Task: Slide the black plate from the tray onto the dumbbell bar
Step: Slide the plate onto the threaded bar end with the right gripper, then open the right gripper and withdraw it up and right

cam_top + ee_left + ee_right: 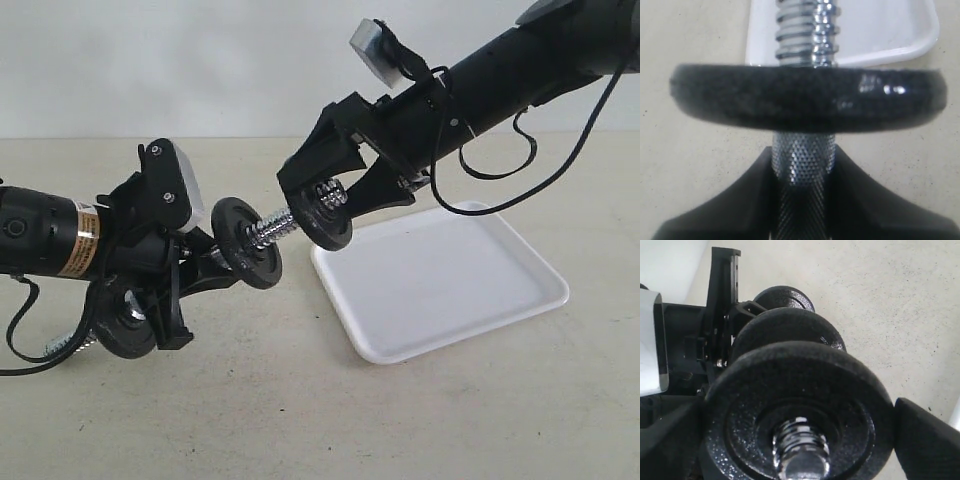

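Note:
My left gripper (178,262) is shut on the knurled middle of the dumbbell bar (802,160) and holds it above the table, tilted up to the right. One black disc (246,242) sits on the bar just past the fingers; another (125,325) is at the bar's lower end. My right gripper (330,207) is shut on the black plate (331,217), whose centre hole is over the bar's threaded end (801,450). The plate (800,405) stands apart from the nearer disc (790,325), with bare thread (272,229) between them. The white tray (440,285) lies below.
The tray (880,30) has nothing on it and lies on the beige table, right of centre. A cable (490,170) hangs from the right arm above the tray's far edge. Bare tabletop stretches in front of both arms.

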